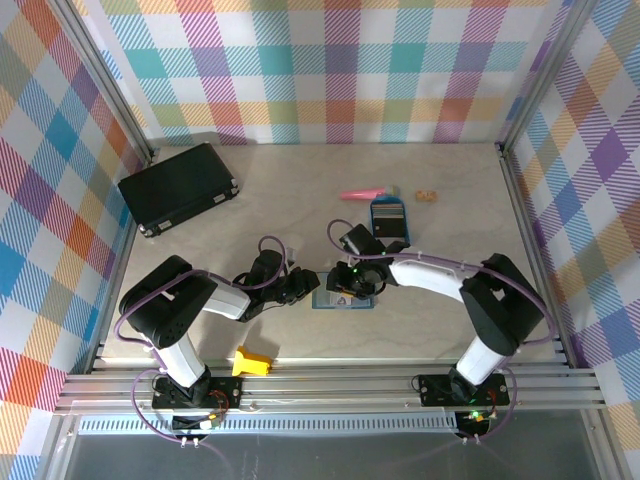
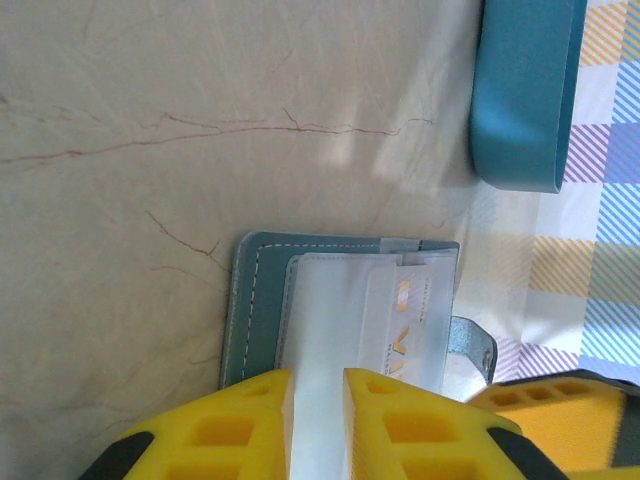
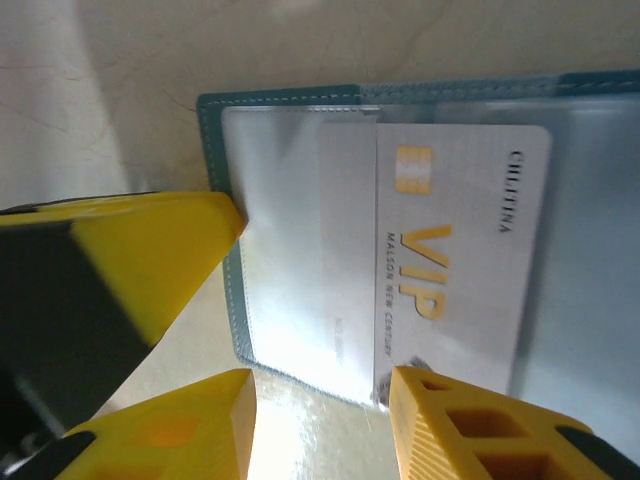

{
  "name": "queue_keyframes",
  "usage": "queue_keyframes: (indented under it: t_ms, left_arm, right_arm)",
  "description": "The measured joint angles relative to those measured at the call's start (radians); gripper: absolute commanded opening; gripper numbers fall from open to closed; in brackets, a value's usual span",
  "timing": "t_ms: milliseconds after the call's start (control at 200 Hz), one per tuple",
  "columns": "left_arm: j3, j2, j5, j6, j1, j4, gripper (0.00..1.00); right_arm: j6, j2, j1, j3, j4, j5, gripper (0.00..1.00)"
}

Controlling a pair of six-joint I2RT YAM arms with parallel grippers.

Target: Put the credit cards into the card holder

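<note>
One pale VIP card (image 3: 450, 260) is already sitting partway under the clear pocket of the card holder (image 2: 245, 320). The holder is lying open and flat close to the middle of the bench's near edge, between the two arms. I am guessing the card is not all the way in, because part of it is looking bright and bare while the rest is looking cloudy under the plastic. The left pincer (image 2: 317, 385) is resting on the holder's left edge, which is probably stopping the holder from sliding. The right pincer (image 3: 320, 385) is standing with its fingers apart, squeezing nothing, and one finger is sitting right at the card's near corner. More dark cards (image 1: 389, 225) seem to be waiting in the blue tray (image 2: 525, 100), a little further back and just right of the bench's middle, so most of the job is looking undone. The bench (image 1: 260, 210) is showing a pale, stone-like top with thin brown lines. A black case (image 1: 180, 187) is lying shut by the far left corner. A pink thing (image 1: 365, 193) and a small tan thing (image 1: 427, 196) are lying toward the far edge. A yellow piece (image 1: 252, 362) is resting at the near edge by the left arm. Bright checked walls (image 1: 330, 70) are standing around three sides.
</note>
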Motion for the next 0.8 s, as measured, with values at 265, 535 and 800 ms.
queue_keyframes:
  t_ms: [265,535,800]
  left_arm:
    - [-0.002,0.001,0.000,-0.004,0.000,0.004,0.21]
    - [-0.002,0.001,0.000,-0.005,0.000,0.007,0.21]
    - [-0.003,0.005,0.000,-0.006,0.000,0.016,0.21]
  right_arm:
    - [-0.046,-0.026,-0.031,0.048,-0.100,0.087,0.44]
    - [-0.066,0.068,-0.035,0.059,-0.114,0.090,0.44]
    - [-0.074,0.097,-0.035,0.071,-0.112,0.076,0.43]
